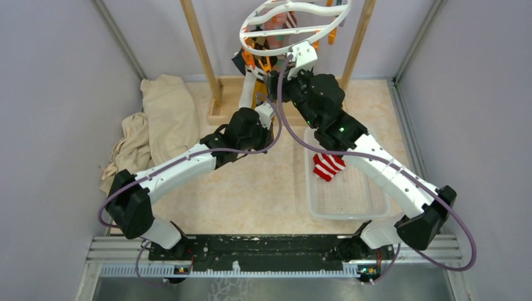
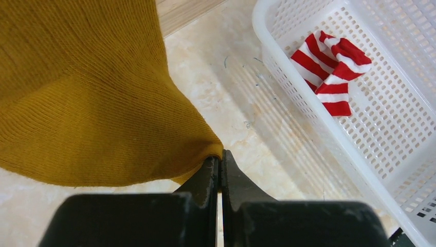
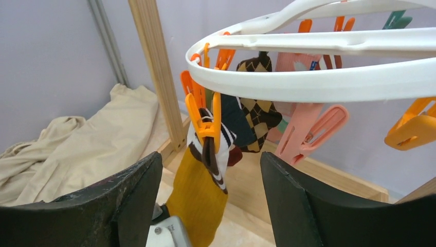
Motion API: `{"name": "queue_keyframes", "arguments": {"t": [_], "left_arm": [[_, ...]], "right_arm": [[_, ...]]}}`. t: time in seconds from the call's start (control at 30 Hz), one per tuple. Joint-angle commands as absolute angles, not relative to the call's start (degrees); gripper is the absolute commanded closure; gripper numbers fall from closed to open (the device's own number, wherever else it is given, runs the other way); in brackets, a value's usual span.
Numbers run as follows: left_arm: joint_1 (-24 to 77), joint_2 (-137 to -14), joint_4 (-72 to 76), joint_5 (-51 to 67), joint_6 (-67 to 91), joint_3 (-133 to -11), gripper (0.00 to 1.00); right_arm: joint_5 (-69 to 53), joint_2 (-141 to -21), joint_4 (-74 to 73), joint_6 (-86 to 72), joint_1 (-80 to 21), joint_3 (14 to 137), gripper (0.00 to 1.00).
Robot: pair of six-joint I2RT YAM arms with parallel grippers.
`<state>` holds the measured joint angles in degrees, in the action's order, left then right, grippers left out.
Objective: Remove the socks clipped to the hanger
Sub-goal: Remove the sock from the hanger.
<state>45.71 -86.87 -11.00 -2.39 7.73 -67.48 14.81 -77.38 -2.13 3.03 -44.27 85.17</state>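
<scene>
Hanger point(image 3: 329, 82): smooth white plastic ring with curved crossbars, hung in the wooden frame point(image 3: 154, 67) at the table's far end. Most socks are not yet off it, so the task looks early. White perforated basket point(image 1: 354, 191) holds one crumpled red-white striped sock point(image 2: 331, 72), the only one visibly done. Mustard sock point(image 2: 82, 87), ribbed knit and limp, is pinned at the cuff by an orange clip point(image 3: 203, 116). Left gripper point(image 2: 221, 164) jaws are pinched on its lower edge. Brown argyle sock point(image 3: 259, 116) and pinkish ones behind remain clipped. Right gripper point(image 3: 211, 159) jaws are wide and hold nothing, framing that clip.
</scene>
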Motion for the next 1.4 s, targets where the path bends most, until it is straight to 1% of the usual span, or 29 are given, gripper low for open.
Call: {"name": "queue_keyframes", "arguments": {"t": [0.0,0.3,0.7,1.03,1.37], "left_arm": [[46.01,-86.87,-10.31,-4.11,5.73,-67.85,1.0],[46.03,-87.75,-10.55,-4.3,5.87,-68.02,1.0],[46.14,-88.9,-10.92,-1.78,6.11,-68.44,1.0],[46.15,-89.03,-11.58,-1.32,6.18,-69.21,1.0],[46.14,-89.51,-12.37,-1.14,6.07,-70.26,1.0]], "right_arm": [[18.81,-79.93,4.75,3.84,-46.15,86.89,0.28],[21.43,-82.8,10.44,5.76,-46.59,86.29,0.26],[20.53,-85.51,14.46,7.95,-46.58,87.2,0.23],[20.05,-87.67,16.25,9.49,-46.35,89.52,0.22],[17.11,-88.58,16.95,8.38,-43.55,91.11,0.23]]}}
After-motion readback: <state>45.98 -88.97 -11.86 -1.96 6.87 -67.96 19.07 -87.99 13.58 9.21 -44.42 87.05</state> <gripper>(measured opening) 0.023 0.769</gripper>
